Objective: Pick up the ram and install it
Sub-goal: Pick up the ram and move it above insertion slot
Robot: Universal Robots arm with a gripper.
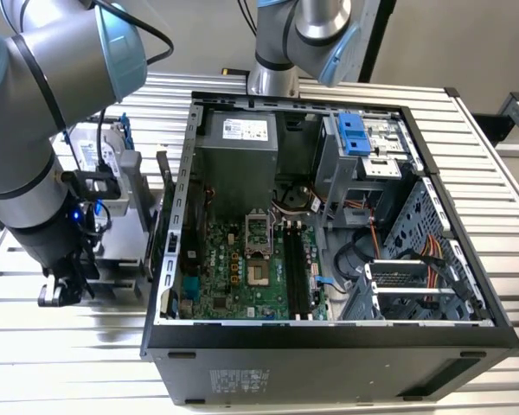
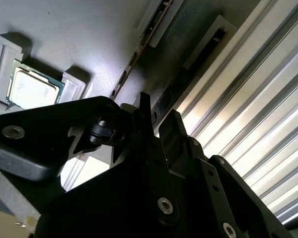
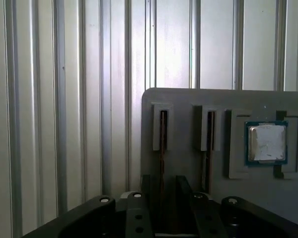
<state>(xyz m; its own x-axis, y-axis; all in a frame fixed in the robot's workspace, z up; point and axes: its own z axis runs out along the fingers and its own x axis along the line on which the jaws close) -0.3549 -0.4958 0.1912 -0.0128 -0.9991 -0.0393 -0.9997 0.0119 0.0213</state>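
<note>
Two ram sticks stand on edge in the slots of a grey holder plate (image 3: pixel 188 104) in the first wrist view. One ram (image 3: pixel 162 131) lines up with my gripper (image 3: pixel 163 182); the other ram (image 3: pixel 208 131) stands beside it. My black fingers (image 3: pixel 146 187) are apart, one on each side of the first stick's line, with a gap showing. In the second wrist view the gripper (image 2: pixel 158 121) points along the same thin ram edge (image 2: pixel 134 57). The exterior view has the gripper (image 1: pixel 62 290) low over the table, at the view's left of the open computer case (image 1: pixel 329 337).
A square silver processor chip (image 3: pixel 266 143) lies in a recess of the holder plate, also seen as the chip (image 2: pixel 32 89). Inside the case, the motherboard's long black slots (image 1: pixel 297 268) run beside the socket. The table is ribbed aluminium (image 3: pixel 54 99). A second arm's base (image 1: pixel 272 78) stands behind the case.
</note>
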